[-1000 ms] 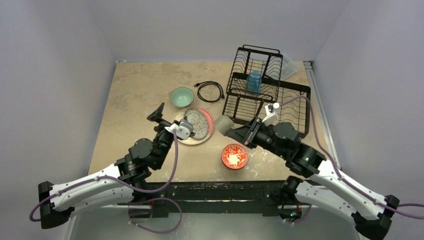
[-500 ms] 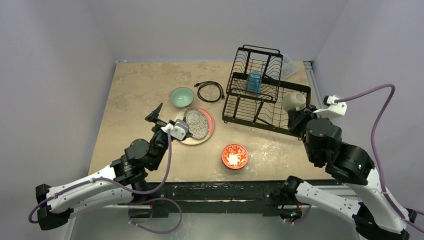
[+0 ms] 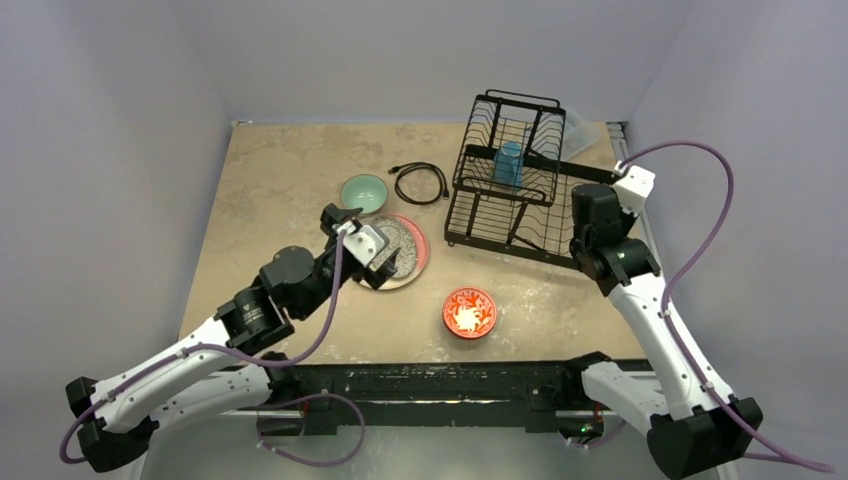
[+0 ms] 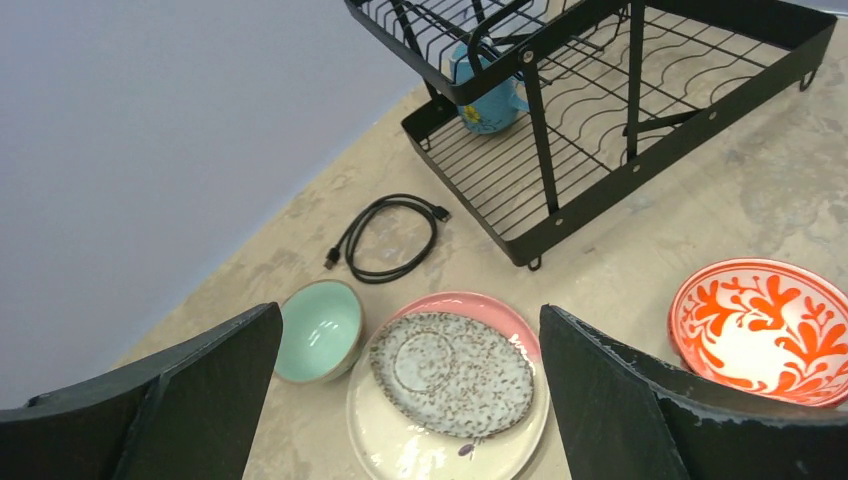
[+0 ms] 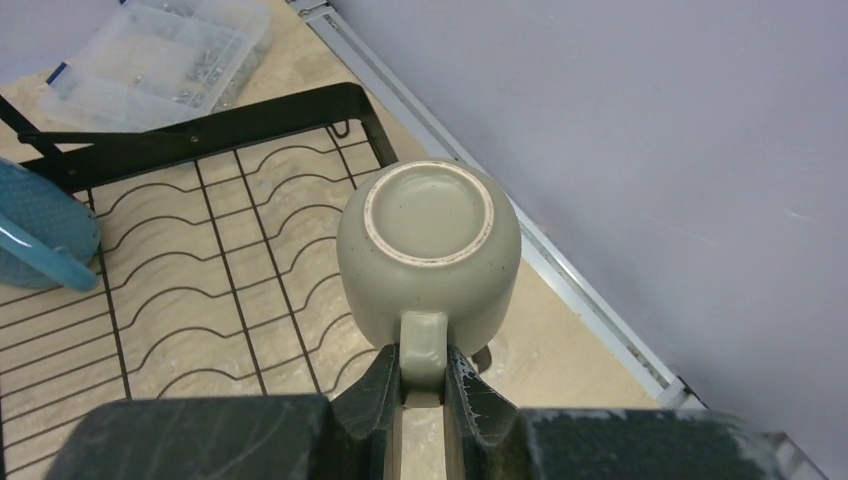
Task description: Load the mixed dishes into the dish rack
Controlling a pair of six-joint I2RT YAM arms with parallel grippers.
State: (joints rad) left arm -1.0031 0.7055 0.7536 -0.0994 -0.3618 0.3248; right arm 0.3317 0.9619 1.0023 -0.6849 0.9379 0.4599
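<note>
Black wire dish rack (image 3: 500,193): it stands at the far right of the tan stone-look table (image 3: 270,180) and has two levels.
Big round cream-and-pink plate (image 4: 390,445): flat on the table, left of the rack and apart from it.
Clear plastic box (image 5: 160,55): on the table just behind the rack, with small bits inside.
Grey speckled oval dish (image 4: 450,375): lies on top of the plate.
Left gripper (image 4: 410,330): its two black fingers are spread wide with nothing between them. It hangs above the plate and the oval dish.
Right gripper (image 5: 422,362): pinched tight on the handle of the small grey mug (image 5: 430,250), over the far right corner of the rack.
Teal bowl (image 4: 318,330): right way up, just beside the plate.
Small red-orange patterned bowl (image 3: 469,312): right way up near the front edge, apart from the plate and the rack.
Black coiled cable (image 4: 385,277): on the table between the teal bowl and the rack.
Blue cup (image 5: 40,235): inside the rack, tipped on the wires.
Small grey mug: its round bottom faces the wrist camera. It is over the low level's corner. I cannot tell if it touches the wires.
</note>
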